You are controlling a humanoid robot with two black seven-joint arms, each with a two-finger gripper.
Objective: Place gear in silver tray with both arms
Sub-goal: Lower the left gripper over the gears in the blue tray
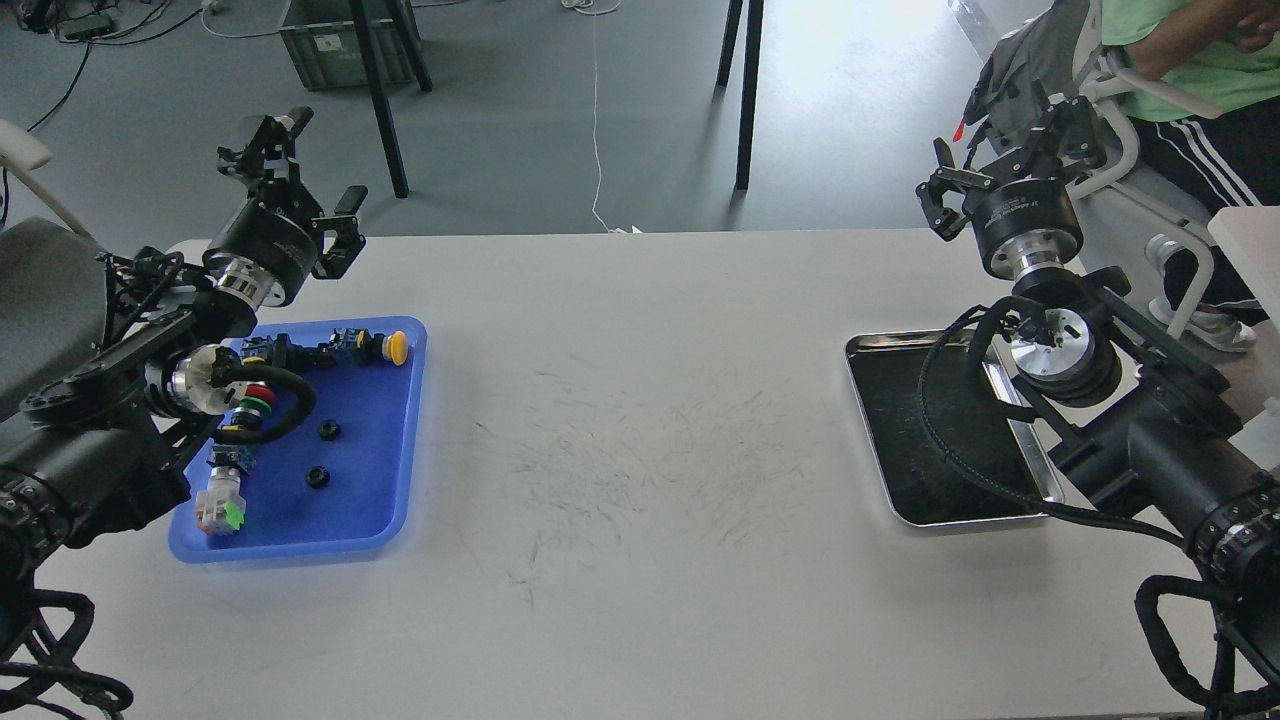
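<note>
Two small black round gears lie on the floor of the blue plastic tray at the table's left. The silver tray sits at the right, and the dark floor that shows holds nothing; my right arm crosses its right side. My left gripper is raised above the blue tray's far left corner. Its fingers are spread open and hold nothing. My right gripper hangs beyond the silver tray's far right corner, open and empty.
The blue tray also holds several push-button switches: a yellow-capped one, a red and green one and a white and green one. A seated person is close behind my right gripper. The table's far edge runs behind both trays.
</note>
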